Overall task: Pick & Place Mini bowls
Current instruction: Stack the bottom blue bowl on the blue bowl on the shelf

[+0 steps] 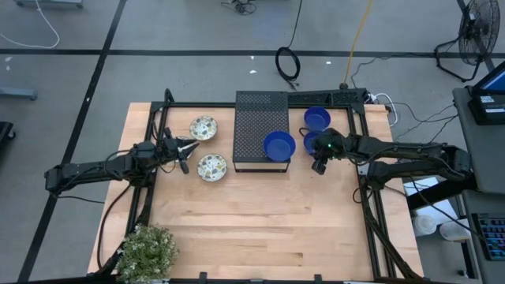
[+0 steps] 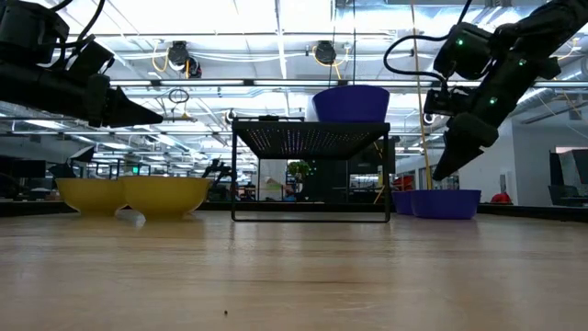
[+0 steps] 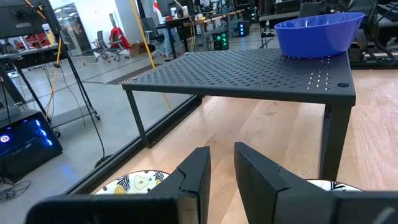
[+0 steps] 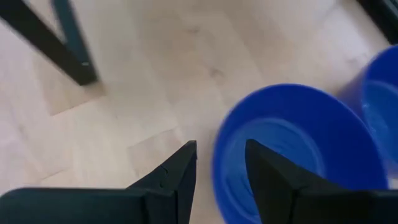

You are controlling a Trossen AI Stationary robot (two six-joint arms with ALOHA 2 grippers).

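The wooden counter (image 1: 260, 229) carries a black perforated box (image 1: 260, 126) standing on thin legs near its middle. One blue bowl (image 1: 279, 145) sits on top of the box, at the corner nearest the right arm. Two more blue bowls lie on the counter to the right of the box: the farther one (image 1: 316, 118) sits toward the counter's back edge, and the nearer one (image 1: 311, 141) is partly hidden under the right arm.

The right pincer (image 4: 219, 163) hangs above that nearer blue bowl, its two dark fingers (image 4: 180, 168) spread a small way apart with one on each side of the bowl's rim, holding nothing. In the low view it points down at a slant toward the two blue bowls on the counter.

Three cream floral bowls rest on the counter to the left of the box, one farther back (image 1: 203, 127), one closer to the front (image 1: 212, 166) and one mostly hidden under the left pincer. The left pincer (image 1: 189, 147) hovers above them, aimed toward the box, clear of all three. Its fingers (image 3: 193, 177) stand slightly apart with only a narrow gap, and it grips nothing.

A potted plant (image 1: 148, 251) sits at the counter's front left corner.
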